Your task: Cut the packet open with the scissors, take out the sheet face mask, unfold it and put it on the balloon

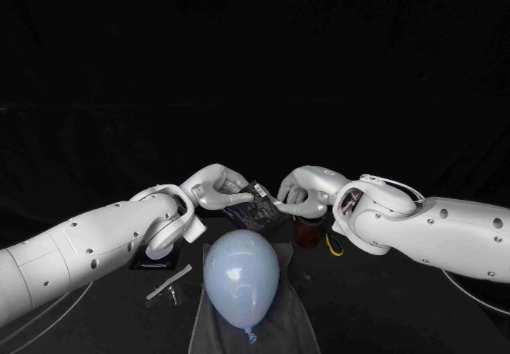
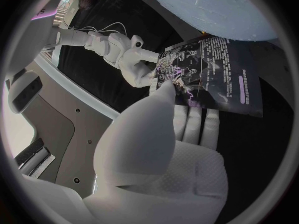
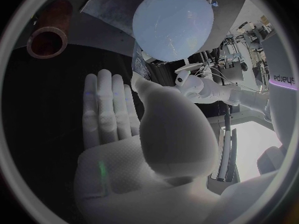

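Note:
The dark printed packet [image 1: 253,209] hangs above the table between my two hands, just behind the pale blue balloon [image 1: 242,274]. My left hand [image 1: 216,193] grips the packet's left side; in the left wrist view its thumb presses on the packet [image 2: 212,74]. My right hand [image 1: 303,193] pinches the packet's opposite edge, and the left wrist view shows this right hand [image 2: 127,57] at the packet's corner. The right wrist view looks over my right hand [image 3: 131,134] to the packet's edge [image 3: 140,59], the balloon [image 3: 171,25] and my left hand [image 3: 199,87]. No mask is visible.
The balloon lies on a grey sheet [image 1: 292,324]. A thin cut-off strip [image 1: 170,282] lies to its left, near a black stand [image 1: 149,262]. A brown cup [image 1: 308,234] with a yellow loop [image 1: 334,245] beside it stands under my right hand; the cup [image 3: 47,41] also appears in the right wrist view.

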Robot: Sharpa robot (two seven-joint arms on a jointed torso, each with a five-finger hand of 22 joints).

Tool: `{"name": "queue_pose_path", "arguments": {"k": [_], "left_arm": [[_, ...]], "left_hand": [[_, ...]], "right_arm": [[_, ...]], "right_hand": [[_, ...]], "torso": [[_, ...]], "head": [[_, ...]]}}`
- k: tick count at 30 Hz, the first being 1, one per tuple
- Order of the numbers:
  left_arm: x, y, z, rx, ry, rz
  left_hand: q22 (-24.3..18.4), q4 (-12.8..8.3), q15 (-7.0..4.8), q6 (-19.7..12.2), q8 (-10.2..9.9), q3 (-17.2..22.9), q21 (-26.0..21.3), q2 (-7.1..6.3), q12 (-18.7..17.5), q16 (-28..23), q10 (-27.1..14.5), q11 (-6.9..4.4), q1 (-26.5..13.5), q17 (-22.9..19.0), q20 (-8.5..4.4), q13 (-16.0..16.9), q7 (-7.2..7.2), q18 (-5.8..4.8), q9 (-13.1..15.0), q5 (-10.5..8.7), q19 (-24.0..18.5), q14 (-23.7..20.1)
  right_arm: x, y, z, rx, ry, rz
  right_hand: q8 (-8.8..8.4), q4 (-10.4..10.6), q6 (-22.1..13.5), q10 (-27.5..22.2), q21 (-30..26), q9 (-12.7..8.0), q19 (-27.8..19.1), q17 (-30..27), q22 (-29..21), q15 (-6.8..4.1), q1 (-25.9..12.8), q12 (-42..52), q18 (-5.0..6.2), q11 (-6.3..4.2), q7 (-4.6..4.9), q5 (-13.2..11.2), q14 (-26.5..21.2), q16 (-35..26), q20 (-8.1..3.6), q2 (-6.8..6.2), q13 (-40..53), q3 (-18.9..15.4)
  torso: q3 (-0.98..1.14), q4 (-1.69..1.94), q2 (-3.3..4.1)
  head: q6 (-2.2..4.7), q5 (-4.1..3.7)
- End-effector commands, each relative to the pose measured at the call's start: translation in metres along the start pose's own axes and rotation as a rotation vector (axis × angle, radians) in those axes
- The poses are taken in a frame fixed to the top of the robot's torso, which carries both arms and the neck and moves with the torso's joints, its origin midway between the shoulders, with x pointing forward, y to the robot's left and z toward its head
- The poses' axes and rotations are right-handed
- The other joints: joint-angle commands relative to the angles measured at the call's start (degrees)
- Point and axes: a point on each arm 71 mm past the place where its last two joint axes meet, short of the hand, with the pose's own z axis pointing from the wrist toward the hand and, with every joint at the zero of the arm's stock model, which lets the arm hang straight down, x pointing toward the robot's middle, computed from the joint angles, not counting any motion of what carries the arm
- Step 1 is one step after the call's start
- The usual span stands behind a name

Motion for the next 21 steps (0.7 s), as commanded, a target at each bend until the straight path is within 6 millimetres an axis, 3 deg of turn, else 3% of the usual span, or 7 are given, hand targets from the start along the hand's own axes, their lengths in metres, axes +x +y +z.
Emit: {"name": "queue_pose_path", "arguments": {"k": [1,4,11,14,21], "left_arm": [[0.001,-0.003,0.001,0.018,0.002,-0.015],[0.001,-0.003,0.001,0.018,0.003,-0.016],[0.000,-0.002,0.000,0.014,0.003,-0.016],[-0.001,-0.001,0.000,0.010,0.002,-0.016],[-0.002,0.001,-0.001,0.001,-0.001,-0.015]], "left_hand": [[-0.1,0.0,0.17,-0.1,0.2,0.2,-0.1,-0.09,-0.2,-0.2,0.2,-0.06,0.4,0.0,-0.02,0.0,-0.09,0.79,2.5,0.19,0.5,0.0],[-0.1,-0.1,0.16,-0.1,0.2,0.5,-0.1,-0.23,-0.3,-0.3,0.3,-0.07,0.3,0.1,-0.02,0.0,-0.09,0.79,2.5,0.18,0.5,0.0],[-0.1,-0.1,0.16,-0.1,0.3,0.6,-0.1,-0.28,-0.3,-0.3,0.3,-0.07,0.2,0.1,-0.02,0.0,-0.09,0.79,2.5,0.18,0.5,0.1],[-0.1,-0.1,0.16,-0.1,0.3,0.6,-0.1,-0.28,-0.3,-0.3,0.3,-0.07,0.2,0.1,-0.02,0.0,-0.09,0.79,2.5,0.18,0.5,0.1],[-0.1,-0.1,0.17,-0.2,0.4,1.1,-0.1,-0.46,-0.4,-0.4,0.4,-0.07,0.0,0.2,-0.03,0.0,-0.07,0.81,2.6,0.19,0.5,0.1]], "right_arm": [[0.000,0.000,0.001,0.008,-0.014,-0.018],[-0.002,0.001,0.002,0.009,-0.051,-0.019],[-0.006,0.003,0.000,-0.012,-0.116,-0.020],[-0.008,0.004,-0.002,-0.025,-0.139,-0.021],[-0.011,0.003,-0.006,-0.027,-0.172,-0.021]], "right_hand": [[0.78,0.0,1.4,1.7,0.7,0.4,1.3,0.7,0.1,-0.83,0.0,1.0,0.92,-0.69,-0.76,0.1,1.2,1.6,-0.54,0.09,0.7,-0.3],[2.62,-0.1,3.7,4.4,2.1,1.3,3.6,2.3,0.8,-2.23,0.9,2.8,0.89,-2.17,-2.35,0.0,3.4,4.5,-1.65,0.99,2.4,0.2],[6.30,-0.5,5.7,8.4,4.7,3.3,6.5,5.1,2.4,-4.34,3.7,5.8,0.79,-4.30,-4.65,-0.1,6.6,8.9,-3.09,2.53,5.3,2.2],[7.49,-0.4,5.6,8.9,5.6,3.9,7.0,6.0,3.0,-4.76,4.2,6.4,0.68,-4.65,-4.95,-0.1,6.9,10.0,-3.35,2.61,6.1,2.9],[7.95,-0.4,5.4,8.8,5.9,4.2,6.9,6.3,3.4,-4.82,4.3,6.5,0.65,-4.68,-4.96,-0.1,6.8,10.3,-3.44,2.64,6.4,3.3]], "torso": [[0.01,-0.01,0.03],[0.01,0.00,0.02],[-0.02,-0.02,-0.02],[0.01,-0.01,0.01],[0.05,-0.06,-0.02]], "head": [[-0.02,-0.04],[-0.02,-0.02],[0.03,0.02],[-0.02,0.04],[0.09,-0.04]]}}
